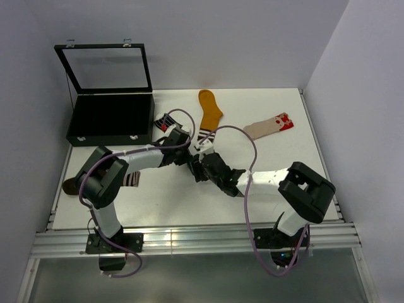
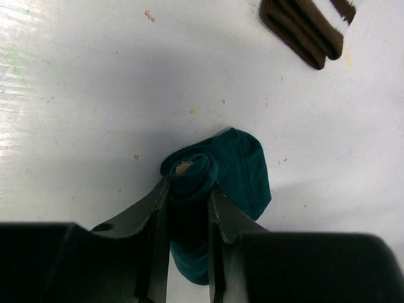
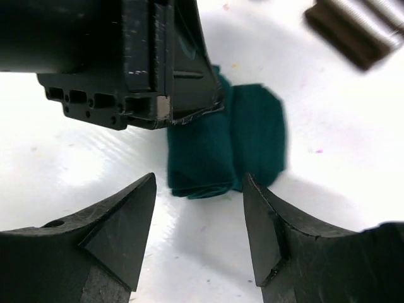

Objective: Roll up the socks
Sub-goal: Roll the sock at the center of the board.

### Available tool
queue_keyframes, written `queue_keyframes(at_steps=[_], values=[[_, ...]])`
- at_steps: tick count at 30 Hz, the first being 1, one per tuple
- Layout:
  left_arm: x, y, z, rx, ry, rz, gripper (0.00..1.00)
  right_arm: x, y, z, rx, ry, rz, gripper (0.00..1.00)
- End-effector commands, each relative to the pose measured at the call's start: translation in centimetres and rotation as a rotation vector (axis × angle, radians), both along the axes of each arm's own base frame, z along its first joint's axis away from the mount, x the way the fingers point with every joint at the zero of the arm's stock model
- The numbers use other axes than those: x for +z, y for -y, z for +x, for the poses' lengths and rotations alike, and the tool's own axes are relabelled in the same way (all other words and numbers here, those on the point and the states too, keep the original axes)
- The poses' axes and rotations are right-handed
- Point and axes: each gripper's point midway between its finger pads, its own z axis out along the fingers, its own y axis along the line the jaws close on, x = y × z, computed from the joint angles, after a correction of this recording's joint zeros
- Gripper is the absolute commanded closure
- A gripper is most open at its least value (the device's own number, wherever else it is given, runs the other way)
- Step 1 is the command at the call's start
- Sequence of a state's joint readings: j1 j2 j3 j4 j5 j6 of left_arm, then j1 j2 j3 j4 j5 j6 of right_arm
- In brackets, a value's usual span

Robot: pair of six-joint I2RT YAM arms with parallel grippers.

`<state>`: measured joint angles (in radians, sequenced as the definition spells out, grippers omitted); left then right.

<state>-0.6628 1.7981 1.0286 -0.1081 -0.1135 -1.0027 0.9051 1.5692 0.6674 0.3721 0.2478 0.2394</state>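
1. At the middle of the white surface (image 1: 278, 183), the dark teal sock (image 2: 243, 167) is shown rolled most of the way. Its coiled end is pinched between the narrowed fingers of the left claw (image 2: 189, 189).
2. A loose flap of the teal sock is seen lying flat beside the coil, not yet wound in.
3. The right claw (image 3: 198, 183) is held just short of the roll, its jaws parted and nothing gripped between them.
4. The other socks are left unrolled: the mustard sock (image 1: 208, 108) and the beige sock (image 1: 270, 126) farther back, and the short striped sock (image 1: 165, 121) beside the black case (image 1: 110, 120).
5. A brown, white-banded cuff (image 2: 306, 28) is seen near the roll; which sock it belongs to cannot be told from the wrist views.
6. The roll is judged liable to spring open if the left claw's pinch is released before the flap is tucked, since such soft fabric holds no shape.
7. A clash is also to be feared, as both claws are crowded around one small bundle. The coil could be dragged out of the grip, or flattened, by a sideways nudge from the right claw.
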Motion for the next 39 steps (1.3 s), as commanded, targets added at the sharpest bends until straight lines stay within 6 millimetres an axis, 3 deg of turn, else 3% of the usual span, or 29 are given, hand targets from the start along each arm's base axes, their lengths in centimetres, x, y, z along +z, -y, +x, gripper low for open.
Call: queue_keyframes(at_steps=[1,8,16,27,30,31,34,37,39], values=[[-1.2,-0.7,-0.7,-0.03,-0.032,0.085,0.94,3.1,0.6,2.2,-0.077,0.182,-0.077,0.36],[-1.3,-0.5,-0.8,-0.041,-0.034,0.088,0.94,4.2,-1.4,1.5,0.026,0.222,-0.037,0.34],[-1.4,-0.3,-0.8,-0.042,-0.04,0.079,0.94,1.8,-3.4,0.9,0.112,0.164,-0.04,0.35],[-1.5,-0.2,-0.9,-0.042,-0.044,0.07,0.92,-2.4,-3.0,1.3,0.075,0.084,-0.127,0.41],[-1.4,-0.2,-0.9,-0.043,-0.039,0.064,0.89,-3.8,-2.4,1.3,0.048,0.044,-0.148,0.52],[-1.3,-0.2,-1.0,-0.039,-0.038,0.063,0.87,-4.1,-2.3,1.1,0.049,0.03,-0.144,0.62],[-1.1,-0.3,-0.9,-0.031,-0.027,0.053,0.75,-4.8,-1.4,1.1,0.026,-0.018,-0.125,0.85],[-0.8,-0.4,-0.9,-0.02,-0.019,0.037,0.54,-4.3,-1.0,0.9,0.022,-0.075,-0.039,1.0],[-0.5,-0.3,-0.9,-0.014,-0.013,0.022,0.45,-3.8,-1.4,0.2,0.066,-0.119,0.038,1.0]])
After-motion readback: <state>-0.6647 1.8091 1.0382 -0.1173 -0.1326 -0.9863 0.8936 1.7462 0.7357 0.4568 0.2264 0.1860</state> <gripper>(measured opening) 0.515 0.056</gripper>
